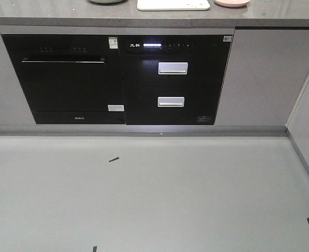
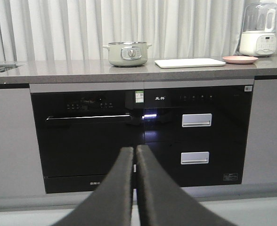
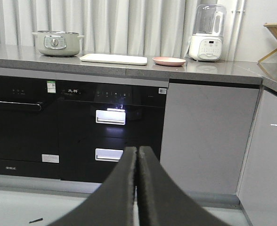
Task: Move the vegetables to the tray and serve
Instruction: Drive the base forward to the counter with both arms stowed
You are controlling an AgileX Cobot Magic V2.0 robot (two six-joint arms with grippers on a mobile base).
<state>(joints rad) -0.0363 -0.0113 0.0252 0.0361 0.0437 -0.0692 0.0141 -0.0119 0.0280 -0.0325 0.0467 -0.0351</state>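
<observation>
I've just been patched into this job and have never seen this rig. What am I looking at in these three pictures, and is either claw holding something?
It is a two-armed robot on a wheeled base, standing on the floor before a kitchen counter. The front picture looks from the body at the black built-in appliances. The other two come from cameras on the wrists, each looking along its own claw. The left gripper and the right gripper both show their dark fingers pressed together, with nothing between them. On the counter stand a pale green pot, the cream tray, a pink plate and a white blender. I see no lettuce in any view; the plate's top is only just visible from this low angle.
</observation>
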